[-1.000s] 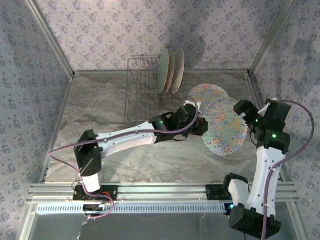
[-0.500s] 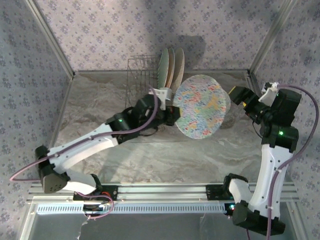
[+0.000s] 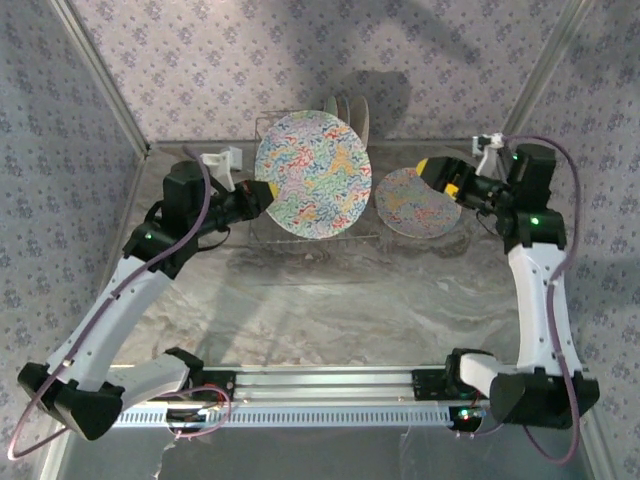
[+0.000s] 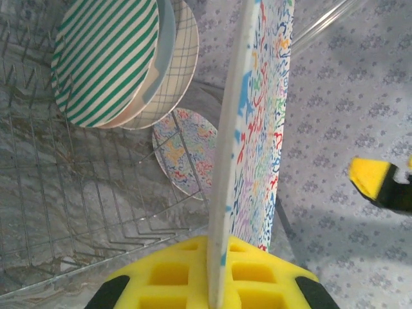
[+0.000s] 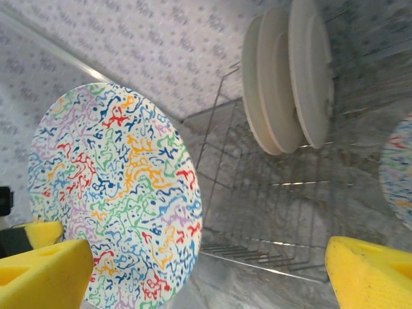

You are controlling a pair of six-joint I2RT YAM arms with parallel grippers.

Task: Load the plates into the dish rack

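- The left gripper (image 4: 215,273) was clamped on the rim of 1 mosaic plate (image 3: 313,175), which it had carried in 1 second from the right side of the worktop (image 3: 330,290) and stood on edge over the dish rack (image 4: 71,193).
- 3 plates (image 4: 122,61) already stood in the rack's far end, so this looked like the 4th going in.
- The right gripper (image 3: 447,182) hung wide apart, empty, high above the last mosaic plate (image 3: 412,205), resting near the worktop's far right corner.

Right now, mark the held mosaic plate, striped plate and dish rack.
held mosaic plate (image 3: 312,175): top external view, face centre
striped plate (image 4: 106,58): left wrist view, face centre
dish rack (image 5: 290,184): right wrist view, base wires
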